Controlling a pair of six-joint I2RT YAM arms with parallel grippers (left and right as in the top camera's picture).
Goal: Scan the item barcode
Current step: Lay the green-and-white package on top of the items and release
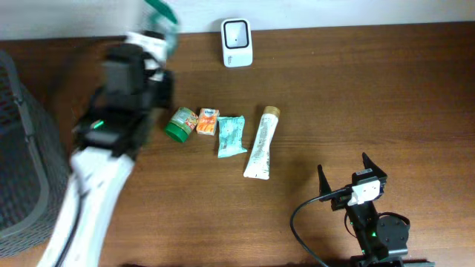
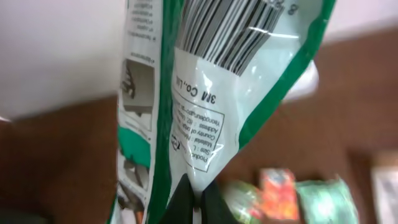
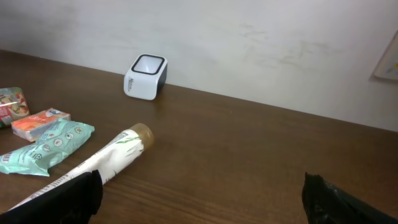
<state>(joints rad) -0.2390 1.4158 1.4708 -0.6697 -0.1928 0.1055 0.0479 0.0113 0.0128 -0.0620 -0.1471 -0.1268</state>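
My left gripper (image 2: 198, 200) is shut on the bottom edge of a green-and-white plastic packet (image 2: 211, 106), held upright above the table. The packet's barcode (image 2: 231, 32) faces the left wrist camera. Overhead, the packet (image 1: 159, 21) is blurred at the back left, to the left of the white scanner (image 1: 237, 42), which stands by the wall. That scanner (image 3: 146, 76) also shows in the right wrist view. My right gripper (image 1: 344, 170) rests at the front right, open with only bare wood between its fingers (image 3: 74, 196).
A row of items lies mid-table: a green-lidded cup (image 1: 180, 123), a small orange carton (image 1: 208, 122), a teal packet (image 1: 231, 136) and a white tube (image 1: 262, 142). A dark wire basket (image 1: 18, 148) stands at the left edge. A cable (image 1: 304, 222) loops by the right arm.
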